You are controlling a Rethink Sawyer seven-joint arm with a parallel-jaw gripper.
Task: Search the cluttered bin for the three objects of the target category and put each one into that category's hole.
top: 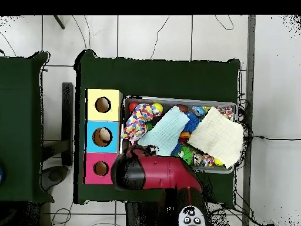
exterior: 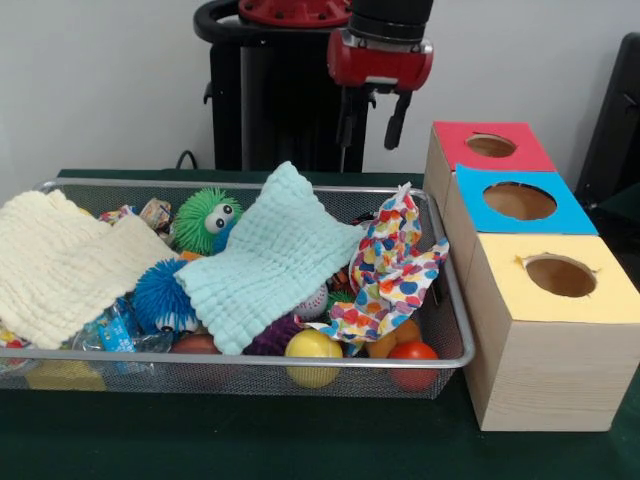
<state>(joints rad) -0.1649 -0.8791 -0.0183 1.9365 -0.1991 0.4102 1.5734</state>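
The wire mesh bin (exterior: 130,182) sits on the green table, full of clutter; it also shows in the overhead view (top: 176,98). The red-topped box's hole (exterior: 490,146) is at the far end of the box row, and in the overhead view (top: 100,168) it lies nearest the robot. My gripper (exterior: 373,125) hangs high above the bin's far right corner, left of the red box. It is open and empty. In the overhead view the arm's red head (top: 138,170) hides it.
In the bin lie a light blue cloth (exterior: 265,260), a cream cloth (exterior: 60,260), a spotted cloth (exterior: 390,270), a green spiky toy (exterior: 205,220), a blue spiky ball (exterior: 162,295), and yellow (exterior: 312,347) and red (exterior: 413,352) balls. Blue-topped (exterior: 520,200) and yellow-topped (exterior: 560,275) boxes stand nearer the camera.
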